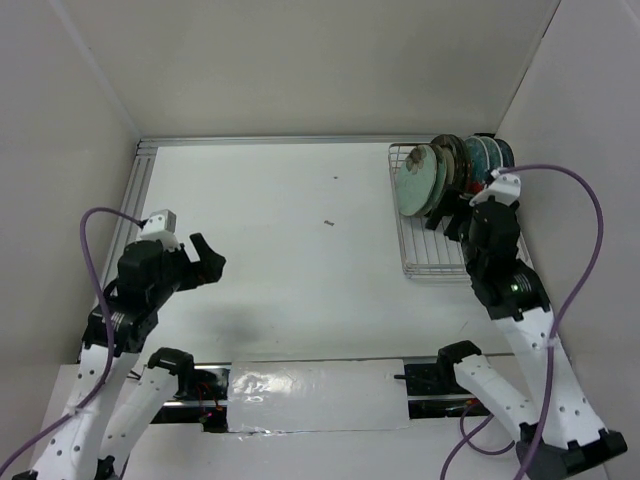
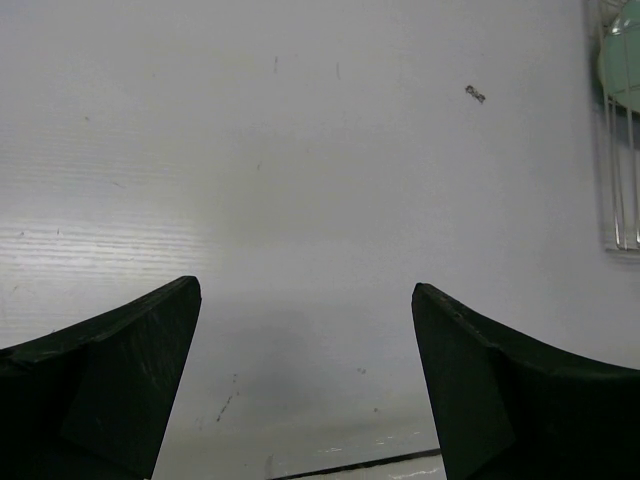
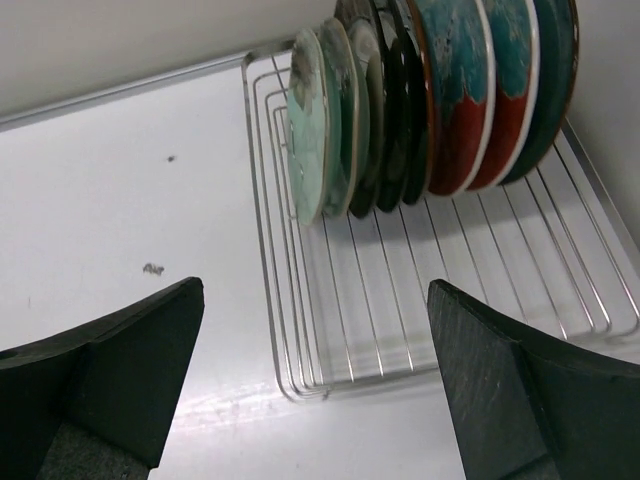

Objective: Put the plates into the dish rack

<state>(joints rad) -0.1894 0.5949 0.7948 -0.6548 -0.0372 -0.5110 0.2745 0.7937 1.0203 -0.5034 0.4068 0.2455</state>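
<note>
Plates (image 3: 450, 100), round and glossy, are standing on edge in a tight row at the upper right of the frame, sitting in the silver wire dish rack (image 3: 290, 330). Right gripper (image 3: 316, 290) is hovering wide open just below them, holding nothing. Left gripper (image 2: 305, 290) is hanging spread and empty over the smooth white table (image 2: 300, 150).

Plates (image 1: 420, 180), perhaps eight, stand in the dish rack (image 1: 430, 252).

- plates (image 3: 455, 90): upright on edge, row in the rack's far end; mint-green leftmost, red-and-teal and dark teal rightmost
- dish rack (image 3: 420, 290): silver wire, worktop's far right corner
</note>
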